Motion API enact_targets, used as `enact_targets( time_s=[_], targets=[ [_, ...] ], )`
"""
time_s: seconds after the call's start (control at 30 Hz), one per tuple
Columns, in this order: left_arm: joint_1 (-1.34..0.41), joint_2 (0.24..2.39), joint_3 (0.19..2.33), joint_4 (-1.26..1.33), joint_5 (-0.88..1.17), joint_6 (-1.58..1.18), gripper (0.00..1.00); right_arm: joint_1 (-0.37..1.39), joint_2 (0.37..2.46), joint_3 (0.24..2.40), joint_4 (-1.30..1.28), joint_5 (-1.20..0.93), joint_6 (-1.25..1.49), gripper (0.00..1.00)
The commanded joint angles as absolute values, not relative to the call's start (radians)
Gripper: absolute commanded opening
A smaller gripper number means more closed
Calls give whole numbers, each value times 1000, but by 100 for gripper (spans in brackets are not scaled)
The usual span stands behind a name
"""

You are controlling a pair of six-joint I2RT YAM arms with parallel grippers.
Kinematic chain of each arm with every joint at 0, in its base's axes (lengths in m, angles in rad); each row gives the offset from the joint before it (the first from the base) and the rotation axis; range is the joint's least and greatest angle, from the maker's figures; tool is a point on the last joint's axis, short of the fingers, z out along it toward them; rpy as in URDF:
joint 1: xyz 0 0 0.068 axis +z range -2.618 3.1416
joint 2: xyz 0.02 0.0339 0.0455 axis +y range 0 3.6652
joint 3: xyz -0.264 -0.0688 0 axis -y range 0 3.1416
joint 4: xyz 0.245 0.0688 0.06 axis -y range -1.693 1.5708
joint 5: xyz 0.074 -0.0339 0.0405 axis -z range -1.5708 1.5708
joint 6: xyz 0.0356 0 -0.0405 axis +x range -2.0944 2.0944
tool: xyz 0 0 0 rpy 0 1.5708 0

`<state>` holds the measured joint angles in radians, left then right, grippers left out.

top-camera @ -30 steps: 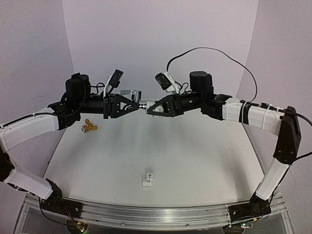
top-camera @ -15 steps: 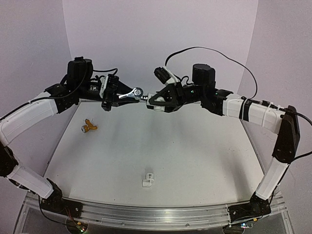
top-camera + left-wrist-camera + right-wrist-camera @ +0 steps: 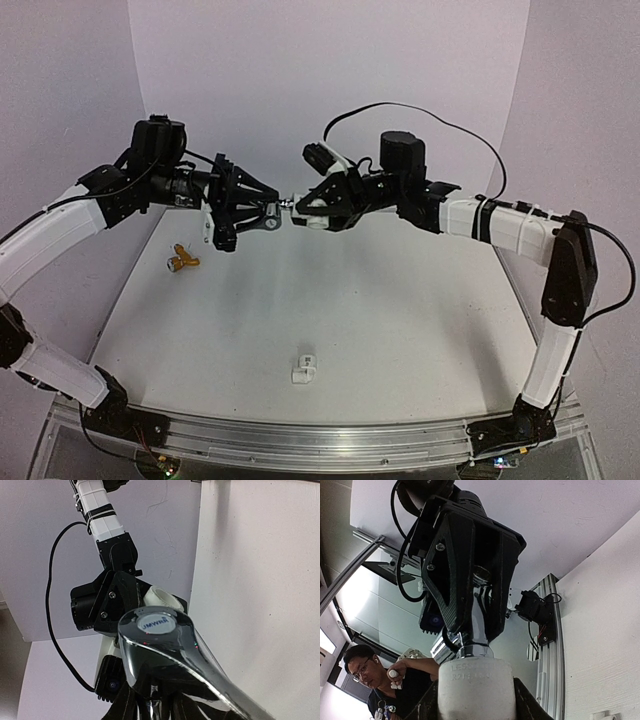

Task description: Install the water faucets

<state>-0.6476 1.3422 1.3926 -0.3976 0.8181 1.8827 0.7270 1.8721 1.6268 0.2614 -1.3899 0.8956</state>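
Left hand grips one silver faucet; right hand, seemingly, one white fitting.

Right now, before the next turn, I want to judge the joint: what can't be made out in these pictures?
Left wrist view: the left gripper's hold, hidden under the silver faucet and cut off by the bottom edge.
Right wrist view: the white pipe fitting's lower end, cut off by the bottom edge.
Top view: how far faucet and fitting are threaded, too small beside the right gripper; the brass faucet's handle, too small.
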Motion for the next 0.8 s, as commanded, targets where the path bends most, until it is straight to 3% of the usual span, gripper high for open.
enact_targets(
  time_s=[0.0,0.1,0.13,0.17,0.37,0.53,0.63,0.77],
  targets=[
    [-680,1341,1383,-479,746,2059,0,736,1848,1666,295,-1209,943,35],
    [-679,1313,1397,-469,734,1819,0,713,1800,1618,261,-1145,887,81],
    [-676,1301,1414,-465,746,1693,0,698,1782,1590,251,-1126,868,92],
    [-668,1290,1427,-455,762,1591,0,680,1763,1559,250,-1113,855,97],
    [-649,1264,1349,-206,704,1012,0,572,1609,1448,211,-1065,730,98],
    [-625,1320,1340,-139,546,497,0,550,1493,1431,-15,-960,371,98],
    [-598,1368,1345,-109,460,56,0,551,1439,1376,-54,-885,155,98],
    [-585,1411,1339,-107,715,-424,0,555,1390,1307,-30,-870,-61,98]
  ],
)
